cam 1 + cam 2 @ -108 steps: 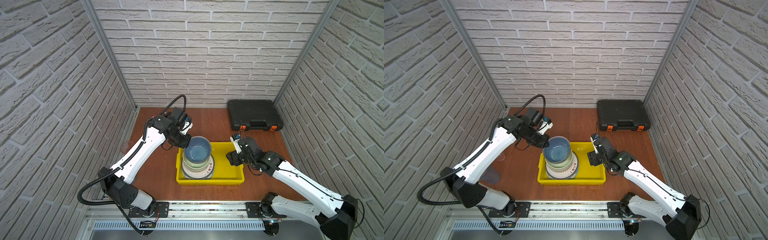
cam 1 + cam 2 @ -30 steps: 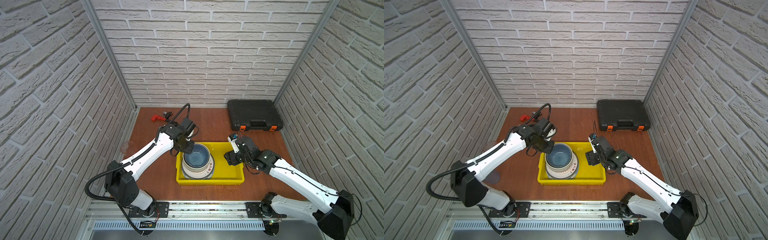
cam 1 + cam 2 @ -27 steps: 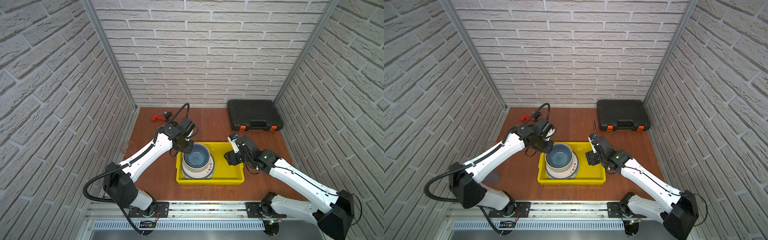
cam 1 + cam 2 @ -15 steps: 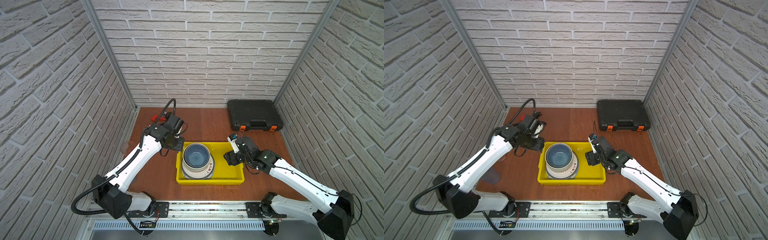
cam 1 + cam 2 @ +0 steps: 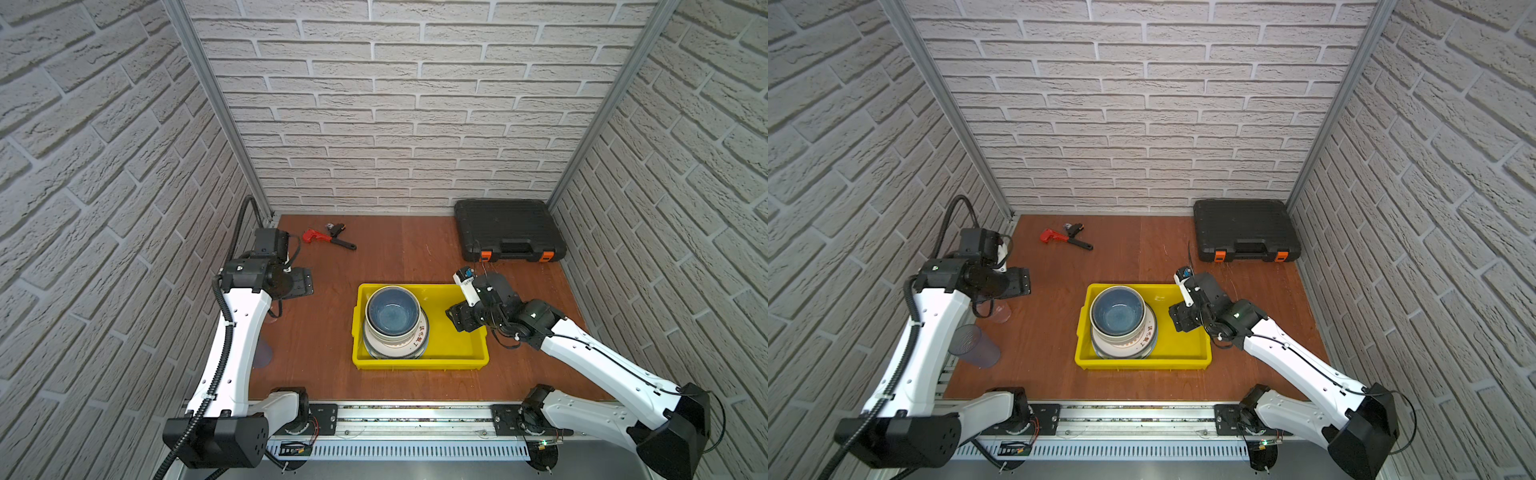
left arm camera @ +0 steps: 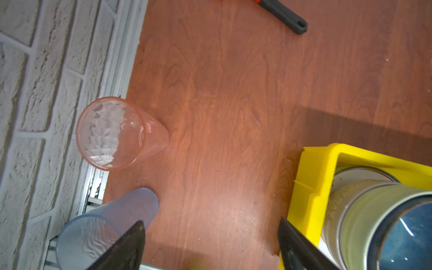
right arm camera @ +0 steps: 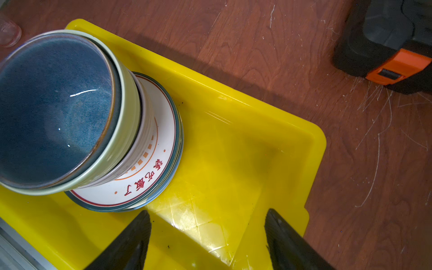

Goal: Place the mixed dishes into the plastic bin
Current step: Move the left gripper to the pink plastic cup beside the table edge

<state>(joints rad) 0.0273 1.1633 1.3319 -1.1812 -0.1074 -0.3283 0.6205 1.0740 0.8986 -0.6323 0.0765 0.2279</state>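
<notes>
1. Bin (image 5: 419, 365): you will find it on the table (image 5: 374, 257), near the middle of the front edge.
2. Dishes in the bin: look at the bin's left end. A printed plate (image 7: 163, 121) lies on a dark-rimmed plate (image 7: 179, 140). On these stand three nested bowls: the lilac bowl (image 7: 143, 142) lowest, the green bowl (image 7: 128, 126) in it, and the blue bowl (image 5: 392, 311) uppermost.
3. Tumblers: both stand upright on the table by its left edge, outside the bin. The pink tumbler (image 6: 109, 133) is the farther back. The bluish tumbler (image 6: 105, 224) is nearer the front edge, close to the pink one but not touching it.
4. Left gripper (image 6: 210, 221): its fingers are wide apart with nothing between them. It hangs over bare table between the tumblers and the bin's left wall.
5. Right gripper (image 7: 207, 210): its fingers are apart and grip nothing. It hangs over the bin's right end. It does not touch the bin.
6. Other items: the wrench (image 5: 328, 239) lies near the back-left corner. The case (image 5: 507, 228) sits in the back-right corner.
</notes>
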